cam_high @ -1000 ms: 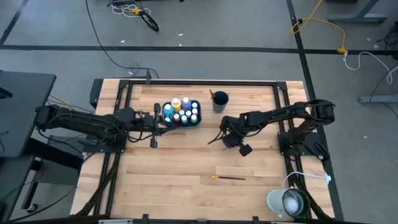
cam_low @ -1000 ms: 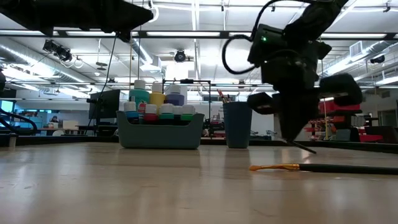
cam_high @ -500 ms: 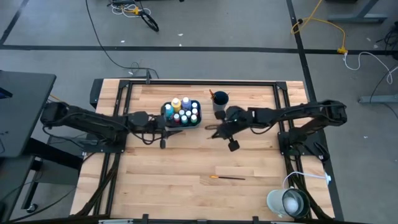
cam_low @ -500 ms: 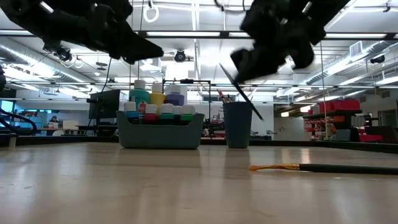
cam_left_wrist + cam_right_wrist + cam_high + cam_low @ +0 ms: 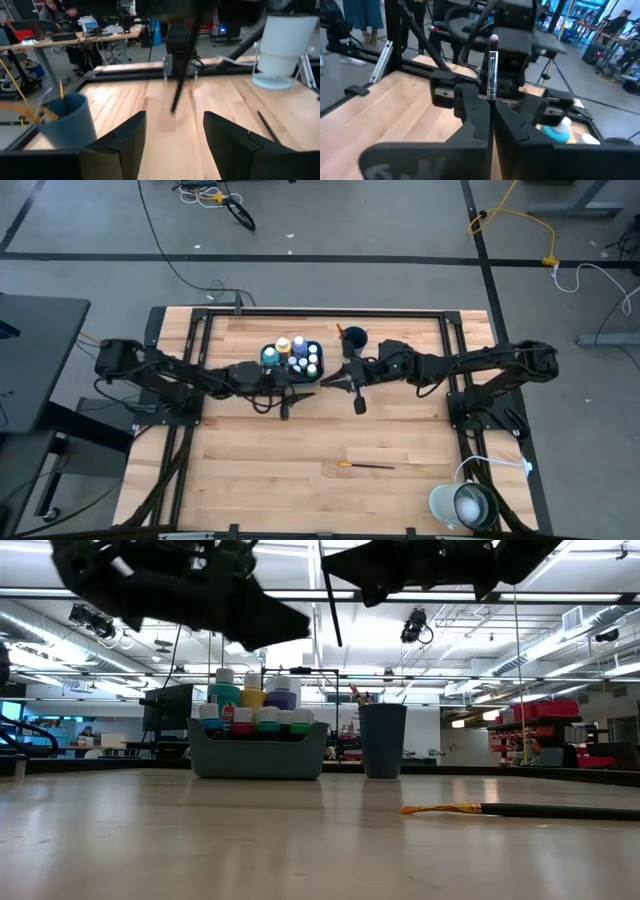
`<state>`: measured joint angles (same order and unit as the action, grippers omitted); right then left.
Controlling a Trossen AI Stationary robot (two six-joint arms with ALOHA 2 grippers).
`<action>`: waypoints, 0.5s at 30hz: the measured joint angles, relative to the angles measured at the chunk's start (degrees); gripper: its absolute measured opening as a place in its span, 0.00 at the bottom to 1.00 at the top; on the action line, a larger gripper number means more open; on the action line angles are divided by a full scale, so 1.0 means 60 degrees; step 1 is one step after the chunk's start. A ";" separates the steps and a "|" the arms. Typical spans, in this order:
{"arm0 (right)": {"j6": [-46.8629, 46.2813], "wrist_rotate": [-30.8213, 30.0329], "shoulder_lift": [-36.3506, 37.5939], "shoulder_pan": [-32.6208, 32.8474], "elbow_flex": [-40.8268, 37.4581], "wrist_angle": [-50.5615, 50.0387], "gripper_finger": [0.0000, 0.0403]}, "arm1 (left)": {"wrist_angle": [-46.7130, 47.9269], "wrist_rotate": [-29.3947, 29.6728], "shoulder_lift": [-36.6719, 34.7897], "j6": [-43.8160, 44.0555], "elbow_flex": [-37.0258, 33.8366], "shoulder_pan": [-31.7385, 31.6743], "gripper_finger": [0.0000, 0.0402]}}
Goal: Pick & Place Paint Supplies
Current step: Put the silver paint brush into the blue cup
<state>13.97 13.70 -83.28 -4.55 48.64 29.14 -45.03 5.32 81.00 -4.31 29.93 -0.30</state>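
Note:
My right gripper point(image 5: 335, 382) hangs above the table's middle, shut on a paintbrush point(image 5: 492, 65) with a silver ferrule. My left gripper point(image 5: 175, 117) faces it from the table's left, open, fingertips just short of the brush point(image 5: 181, 85). Behind them a teal tray point(image 5: 260, 755) holds several white-capped paint bottles point(image 5: 300, 358). A dark blue cup point(image 5: 354, 340) to its right has brush ends sticking out of its top. Another paintbrush point(image 5: 365, 467) lies flat on the near part of the table. My right gripper pinches the brush between its two fingers just below the silver ferrule point(image 5: 491, 92). The fingers come level from the table's right and lie across the brush. The brush stands nearly upright, bristle end up, its dark handle point(image 5: 335, 620) hanging below the fingers, clear of the table.
A white round lamp point(image 5: 462, 505) sits at the table's near right corner. Black frame rails point(image 5: 320, 312) run along the far edge and both sides. Bare wood lies between the grippers and the near edge, apart from the loose brush point(image 5: 520, 809).
My right gripper has risen and tipped from pointing down to level, going toward the table's left and far edge with the brush, which has swung from slanting low near the table to nearly upright and high. My left gripper has reached toward the table's right and sunk a little.

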 joint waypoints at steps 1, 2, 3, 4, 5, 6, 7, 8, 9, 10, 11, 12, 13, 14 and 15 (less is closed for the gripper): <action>0.0004 -0.0051 -0.0004 0.0014 -0.0003 0.0028 0.02 | 0.0003 0.0000 0.0151 -0.0055 0.0212 0.0000 0.52; 0.0010 -0.0089 -0.0004 0.0026 -0.0004 0.0103 0.02 | -0.0004 0.0004 0.0311 -0.0081 0.0429 0.0000 0.52; 0.0030 -0.0091 -0.0003 0.0028 -0.0002 0.0180 0.02 | 0.0010 -0.0003 0.0434 -0.0092 0.0653 0.0000 0.52; 0.0064 -0.0091 -0.0001 0.0028 0.0000 0.0193 0.02 | 0.0074 -0.0007 0.0518 -0.0092 0.0861 0.0000 0.52; 0.0075 -0.0101 -0.0001 0.0028 0.0000 0.0171 0.02 | 0.0093 -0.0007 0.0618 -0.0092 0.1073 0.0000 0.52; 0.0077 -0.0118 -0.0004 0.0028 0.0000 0.0157 0.02 | 0.0112 -0.0022 0.0710 -0.0092 0.1268 -0.0004 0.52; 0.0077 -0.0121 -0.0004 0.0028 0.0000 0.0214 0.02 | 0.0153 -0.0029 0.0755 -0.0094 0.1378 0.0000 0.52; 0.0079 -0.0121 -0.0004 0.0028 0.0000 0.0328 0.02 | 0.0190 -0.0030 0.0813 -0.0094 0.1477 0.0000 0.52; 0.0119 -0.0124 -0.0001 0.0028 0.0000 0.0378 0.02 | 0.0191 -0.0045 0.0898 -0.0089 0.1591 0.0000 0.51; 0.0176 -0.0124 -0.0001 0.0028 0.0000 0.0377 0.02 | 0.0224 -0.0065 0.0920 -0.0096 0.1657 0.0000 0.50; 0.0217 -0.0124 -0.0004 0.0028 0.0000 0.0351 0.02 | 0.0285 -0.0062 0.0913 -0.0096 0.1694 0.0000 0.48; 0.0240 -0.0130 -0.0004 0.0028 0.0000 0.0344 0.02 | 0.0371 -0.0072 0.0913 -0.0117 0.1776 0.0000 0.46; 0.0245 -0.0132 -0.0004 0.0028 0.0000 0.0362 0.02 | 0.0402 -0.0073 0.0910 -0.0153 0.1799 0.0000 0.43; 0.0245 -0.0132 -0.0004 0.0028 0.0000 0.0402 0.02 | 0.0457 -0.0073 0.0906 -0.0176 0.1800 0.0000 0.39; 0.0249 -0.0134 -0.0004 0.0028 0.0000 0.0409 0.02 | 0.0524 -0.0073 0.0909 -0.0172 0.1794 0.0000 0.35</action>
<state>15.47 12.89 -83.31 -4.38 48.64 31.59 -41.89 4.89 86.46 -5.34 40.69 -0.30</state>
